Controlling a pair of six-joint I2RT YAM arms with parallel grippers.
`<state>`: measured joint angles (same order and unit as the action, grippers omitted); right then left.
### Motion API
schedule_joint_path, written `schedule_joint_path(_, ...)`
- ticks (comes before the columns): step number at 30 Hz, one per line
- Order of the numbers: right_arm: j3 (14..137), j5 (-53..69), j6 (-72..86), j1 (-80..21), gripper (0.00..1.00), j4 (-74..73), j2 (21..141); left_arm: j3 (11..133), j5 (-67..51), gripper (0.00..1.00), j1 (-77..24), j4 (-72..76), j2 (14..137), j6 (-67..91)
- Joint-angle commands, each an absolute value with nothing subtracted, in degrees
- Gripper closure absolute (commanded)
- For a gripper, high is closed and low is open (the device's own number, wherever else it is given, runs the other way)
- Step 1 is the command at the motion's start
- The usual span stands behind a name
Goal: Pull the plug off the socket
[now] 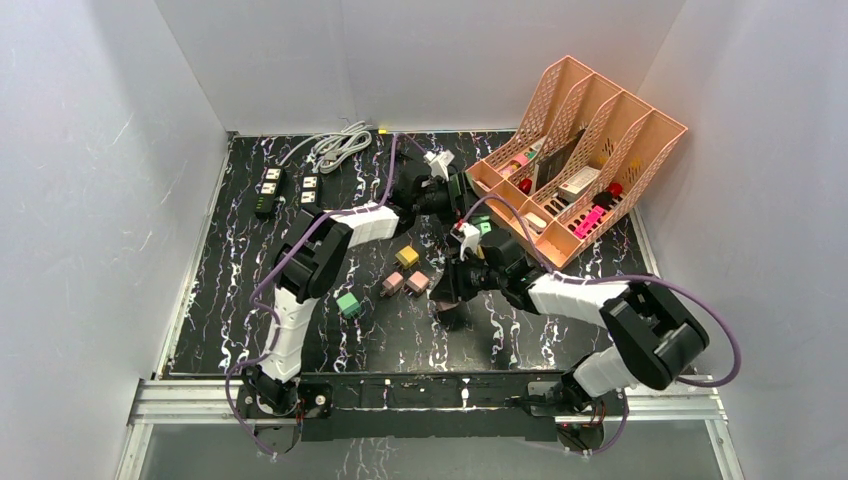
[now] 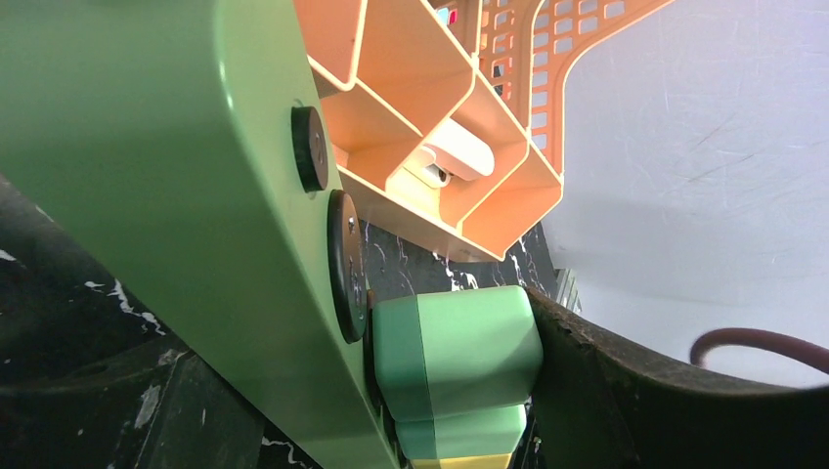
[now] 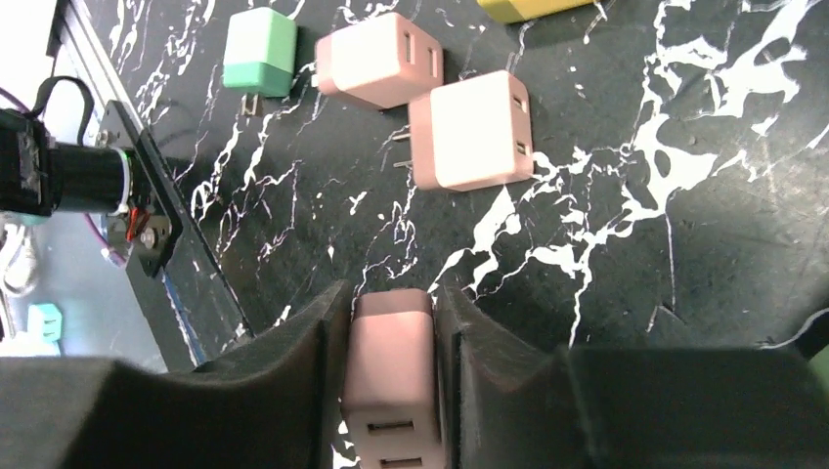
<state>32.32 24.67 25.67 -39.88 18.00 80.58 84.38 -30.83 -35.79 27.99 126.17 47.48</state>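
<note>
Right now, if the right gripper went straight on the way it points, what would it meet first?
Probably the black table: the right gripper, shut on a pink plug, seems to tilt down toward it. Further along that line lies a pink adapter, but depth is unclear here.

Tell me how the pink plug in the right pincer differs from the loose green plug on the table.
Colour: the pink plug is pale pink, the green plug two-tone green. State: the pink plug is clamped in the right pincer, while the green plug lies free on the table. Both are small, rounded blocks.
</note>
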Motion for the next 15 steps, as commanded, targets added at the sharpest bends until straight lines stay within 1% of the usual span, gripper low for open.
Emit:
schedule_joint_path(1,34.5,24.1,25.6,-40.3,0.49,21.6,84.1,85.5,-32.9,0.33,-34.0,26.2,125.0,40.8)
schedule_joint_path(2,35.3,22.9,24.9,-40.3,0.44,20.2,84.4,85.4,-33.2,0.33,-33.9,26.2,125.0,40.9)
schedule_joint_path(3,39.5,17.1,19.6,-40.3,0.14,12.1,82.5,85.3,-33.9,0.32,-33.5,26.1,124.8,41.3)
schedule_joint_path(4,40.6,14.9,18.3,-40.3,0.03,10.2,80.3,85.4,-34.1,0.31,-33.4,25.9,124.7,41.2)
schedule_joint_path(5,41.3,12.3,16.9,-40.3,0.02,8.8,77.6,85.3,-34.2,0.31,-33.3,25.6,124.5,41.2)
schedule_joint_path(8,42.8,4.9,13.5,-40.0,0.02,7.0,68.4,85.2,-34.5,0.30,-32.9,25.4,124.0,41.0)
schedule_joint_path(11,42.9,1.5,12.4,-37.1,0.02,6.9,60.5,85.2,-35.2,0.30,-32.8,25.9,123.9,41.3)
schedule_joint_path(13,43.8,1.1,12.5,-33.7,0.02,4.8,58.6,85.3,-35.7,0.29,-32.8,26.5,123.8,42.0)
schedule_joint_path(15,45.6,-0.1,12.3,-30.8,0.02,0.8,60.0,85.2,-36.3,0.29,-32.8,27.4,123.7,42.9)
